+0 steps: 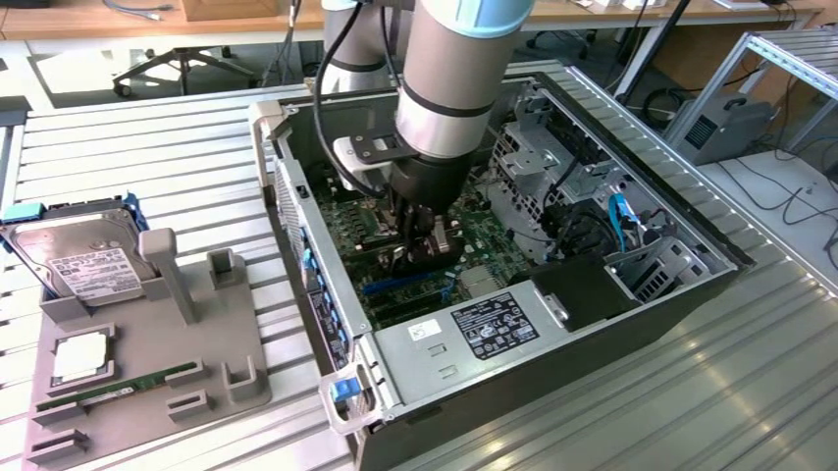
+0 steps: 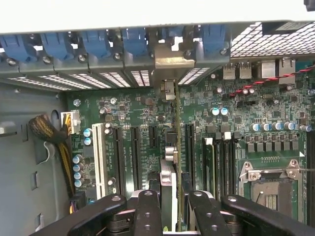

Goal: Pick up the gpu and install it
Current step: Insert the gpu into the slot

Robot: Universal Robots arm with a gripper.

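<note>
Between black gripper (image 2: 170, 209) pads, slim gpu (image 2: 168, 182)

- We see the gripper (image 2: 169, 206) with its two black fingers (image 2: 147, 211) closed on either side of the gpu (image 2: 167, 191), which stands edge-on between the jaws.
- Its pale metal bracket (image 2: 171, 59) sits ahead of the jaws, against the case's rear slot wall (image 2: 98, 78).
- The green motherboard (image 2: 221, 128) lies beneath the jaws.
- A white expansion slot (image 2: 97, 157) and a cable bundle (image 2: 49, 135) lie off to one side; the empty CPU socket (image 2: 270, 182) lies to the other.
</note>
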